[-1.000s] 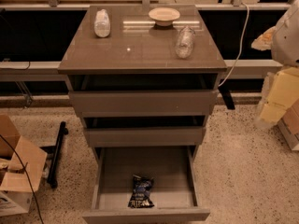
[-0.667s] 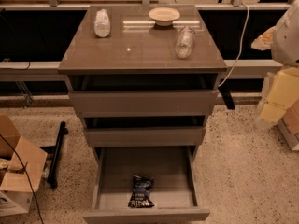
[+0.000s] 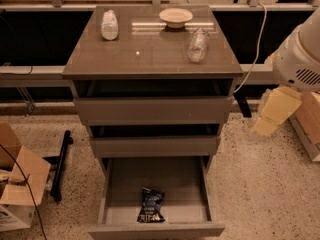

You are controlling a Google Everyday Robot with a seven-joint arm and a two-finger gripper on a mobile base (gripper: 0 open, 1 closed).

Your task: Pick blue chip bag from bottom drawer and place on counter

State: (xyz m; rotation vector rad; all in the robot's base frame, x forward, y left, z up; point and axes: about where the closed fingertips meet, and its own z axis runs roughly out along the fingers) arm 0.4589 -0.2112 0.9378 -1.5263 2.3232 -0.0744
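Note:
The blue chip bag (image 3: 151,205) lies flat in the open bottom drawer (image 3: 156,229), near its front panel and a little left of the middle. The counter (image 3: 150,54) is the glossy top of the cabinet. My arm's white housing (image 3: 300,59) comes in at the right edge. My gripper (image 3: 274,113) hangs below it as a pale cream shape, beside the cabinet's right side at the height of the upper drawers. It is well above and to the right of the bag and holds nothing that I can see.
On the counter stand a clear bottle (image 3: 109,25) at the back left, a shallow bowl (image 3: 175,17) at the back middle and another clear bottle (image 3: 198,45) on the right. Cardboard boxes (image 3: 20,176) and a black bar (image 3: 61,164) lie on the floor to the left. A white cable (image 3: 255,49) hangs on the right.

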